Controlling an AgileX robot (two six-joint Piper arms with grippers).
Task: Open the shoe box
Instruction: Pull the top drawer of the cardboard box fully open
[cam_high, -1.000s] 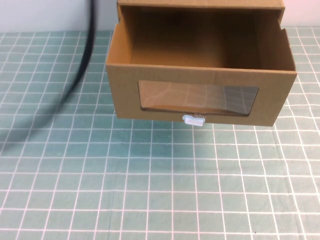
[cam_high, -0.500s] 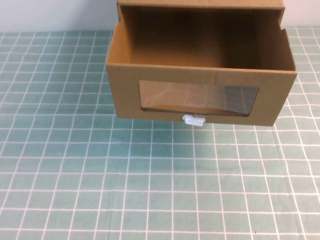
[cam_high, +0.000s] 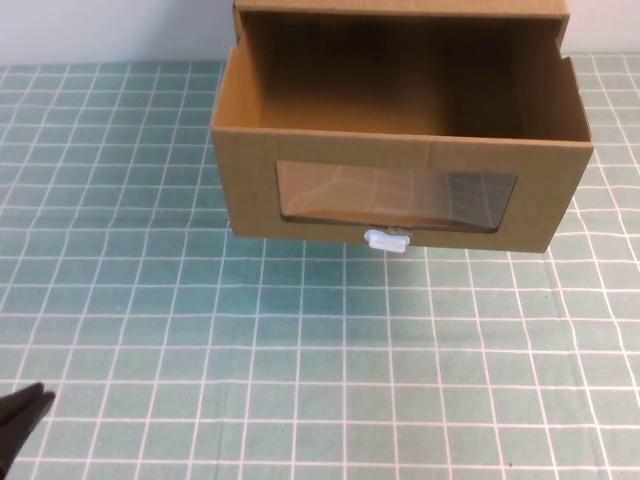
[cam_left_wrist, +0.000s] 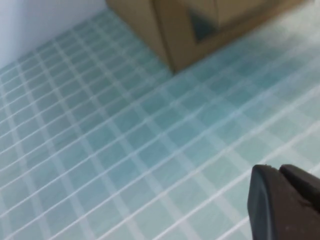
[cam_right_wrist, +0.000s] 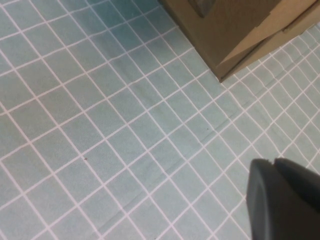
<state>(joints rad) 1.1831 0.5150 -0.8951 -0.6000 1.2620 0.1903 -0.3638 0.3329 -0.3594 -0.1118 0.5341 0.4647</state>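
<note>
The brown cardboard shoe box (cam_high: 400, 130) stands at the back of the table, its drawer pulled out toward me and empty inside. The drawer front has a clear window (cam_high: 396, 196) and a small white pull tab (cam_high: 386, 240) below it. My left gripper (cam_high: 18, 418) shows at the near left edge of the high view, far from the box, fingers together and holding nothing; in the left wrist view the left gripper (cam_left_wrist: 278, 169) hovers over the mat. My right gripper (cam_right_wrist: 273, 161) is shut and empty over the mat, with a corner of the box (cam_right_wrist: 235, 30) beyond it.
A teal mat with a white grid (cam_high: 320, 360) covers the table. A pale wall (cam_high: 110, 30) runs behind the box.
A dark cable that crossed the upper left a second ago is gone. The left gripper's tip has come into the near left corner. The box has not moved.
</note>
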